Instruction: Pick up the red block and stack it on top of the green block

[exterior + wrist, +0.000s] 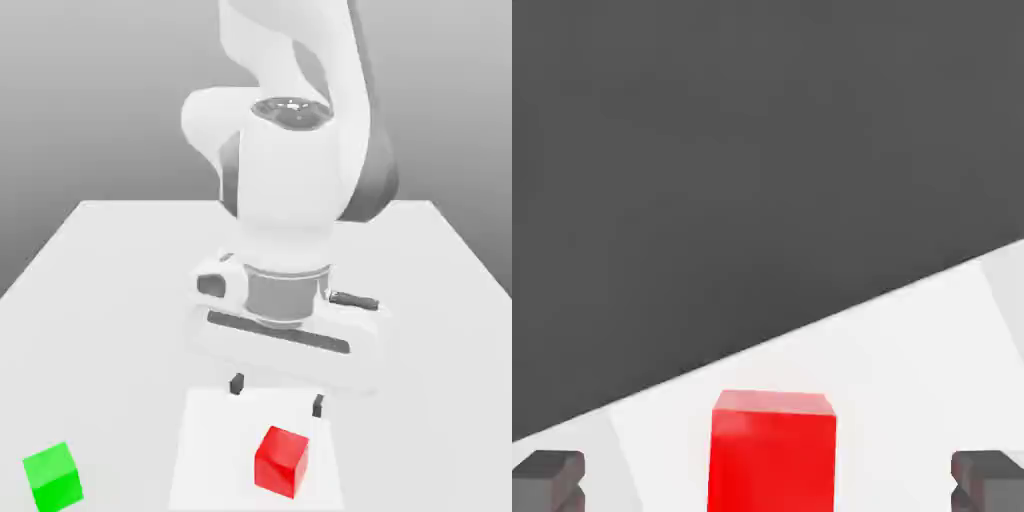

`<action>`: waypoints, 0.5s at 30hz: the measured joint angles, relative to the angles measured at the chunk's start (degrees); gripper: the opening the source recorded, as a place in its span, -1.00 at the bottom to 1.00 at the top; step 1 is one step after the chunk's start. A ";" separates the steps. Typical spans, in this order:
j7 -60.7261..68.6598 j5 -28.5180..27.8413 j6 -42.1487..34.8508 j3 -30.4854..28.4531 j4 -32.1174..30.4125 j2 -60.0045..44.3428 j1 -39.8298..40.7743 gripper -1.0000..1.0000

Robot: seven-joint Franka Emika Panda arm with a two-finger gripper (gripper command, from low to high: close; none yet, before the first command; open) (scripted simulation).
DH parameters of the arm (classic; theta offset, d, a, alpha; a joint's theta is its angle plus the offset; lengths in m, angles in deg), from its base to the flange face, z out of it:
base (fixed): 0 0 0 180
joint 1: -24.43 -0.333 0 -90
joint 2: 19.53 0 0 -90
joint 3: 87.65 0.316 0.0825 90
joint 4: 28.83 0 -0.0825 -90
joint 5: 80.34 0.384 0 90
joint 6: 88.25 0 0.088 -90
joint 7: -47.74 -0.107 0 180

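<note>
Behind your arm, a plain grey backdrop meets the pale tabletop [420, 300]. Your red block [281, 461] rests on a bright white patch [210, 450] near the exterior view's bottom, a little right of centre. Just above it you have the fingers [277, 394] spread wide apart, holding nothing; the hand view shows the block between their lines. Well apart, toward the exterior view's left, you see the green block [53, 478], turned at an angle.
</note>
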 joint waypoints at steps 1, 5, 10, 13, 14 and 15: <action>-0.61 -0.42 1.51 -0.32 0.10 -2.04 -0.25 0.00; -2.63 -2.80 8.09 -3.01 1.16 -10.15 -2.45 -1.00; -2.69 -2.86 8.19 -2.99 1.16 -10.15 -2.44 -1.00; -2.56 -2.62 7.38 -2.60 1.00 -9.21 -2.10 -1.00; -2.03 -1.90 5.96 -2.11 0.73 -7.50 -1.75 -1.00; -1.45 -1.13 4.38 -1.61 0.43 -5.61 -1.42 -1.00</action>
